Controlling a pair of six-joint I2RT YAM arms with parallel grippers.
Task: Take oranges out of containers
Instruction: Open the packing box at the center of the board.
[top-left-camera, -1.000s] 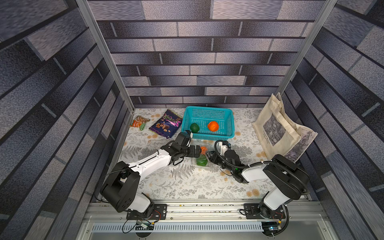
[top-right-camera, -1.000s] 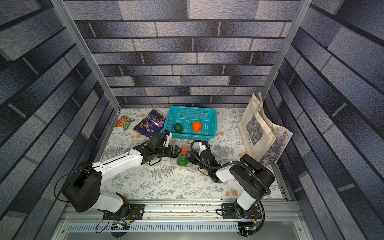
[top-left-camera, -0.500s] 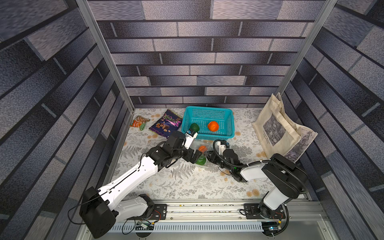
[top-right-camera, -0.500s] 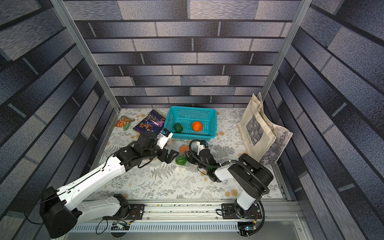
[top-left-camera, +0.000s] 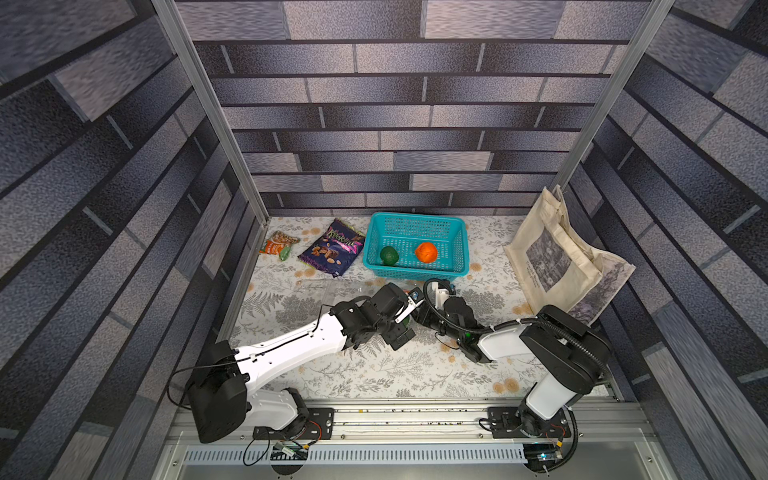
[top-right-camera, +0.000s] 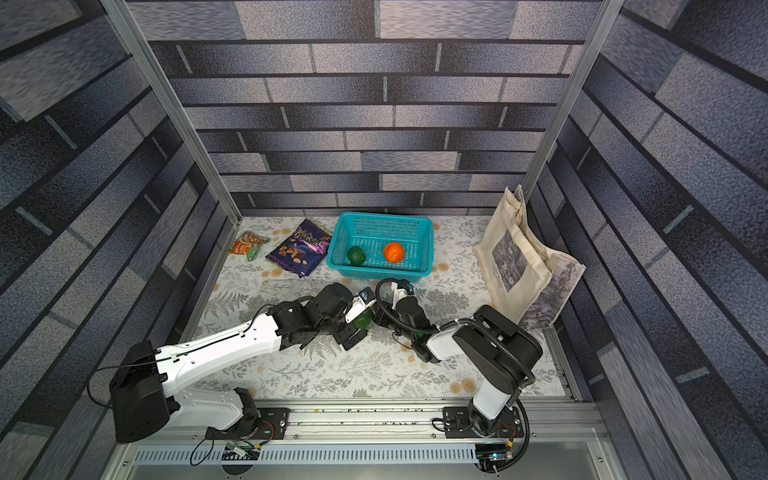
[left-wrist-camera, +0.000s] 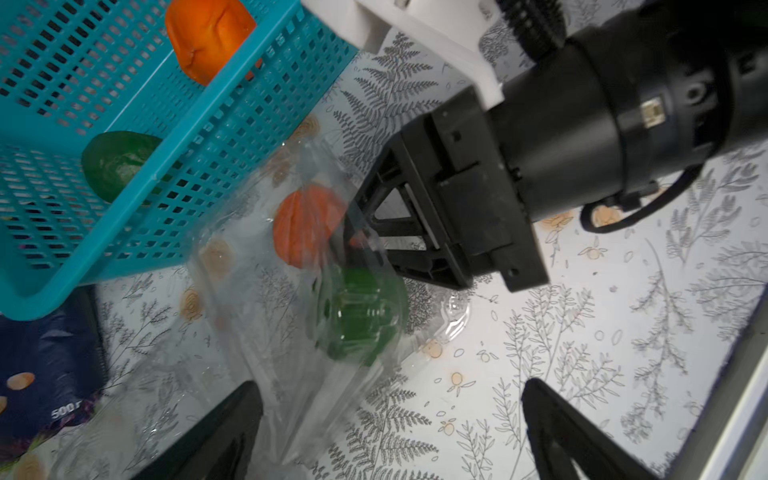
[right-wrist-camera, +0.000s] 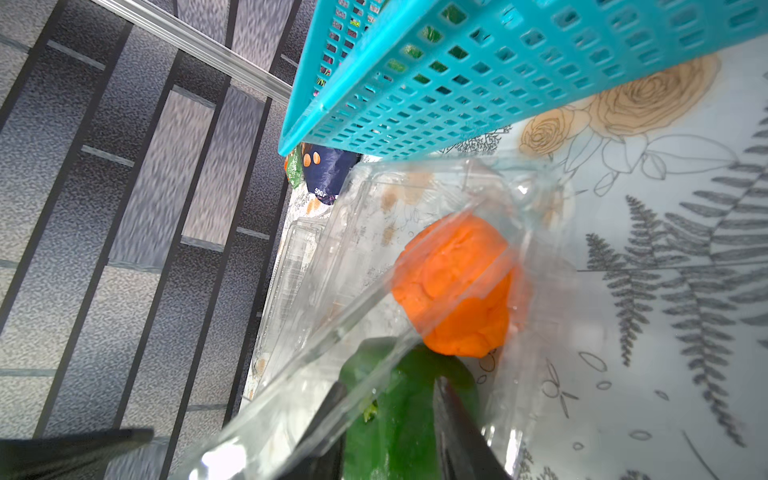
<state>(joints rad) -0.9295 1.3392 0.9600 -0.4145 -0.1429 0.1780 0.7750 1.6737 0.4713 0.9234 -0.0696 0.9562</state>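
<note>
Clear clamshell (left-wrist-camera: 266, 332) lies on table (top-left-camera: 374, 374) just beside teal basket (top-left-camera: 415, 272), long axis toward left gripper (left-wrist-camera: 390, 432), fingers wide apart. Inside, green fruit (left-wrist-camera: 361, 316) is nearest and orange fruit (left-wrist-camera: 305, 226) beyond. Opposite, right gripper (left-wrist-camera: 359, 239) is part-closed astride the green end, can't tell if clamped. Basket holds second green fruit (top-left-camera: 389, 254) and second orange fruit (top-left-camera: 426, 252). Nearby second clamshell (right-wrist-camera: 291, 257) looks empty.

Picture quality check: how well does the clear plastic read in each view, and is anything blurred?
Left wrist view: the clear container is only faint reflections over the green orange and bright orange. Right wrist view: glare streaks the plastic, and the near jaws are dark and out of focus. Both top views: sharp, but the plastic nearly vanishes on the patterned tablecloth.
</note>
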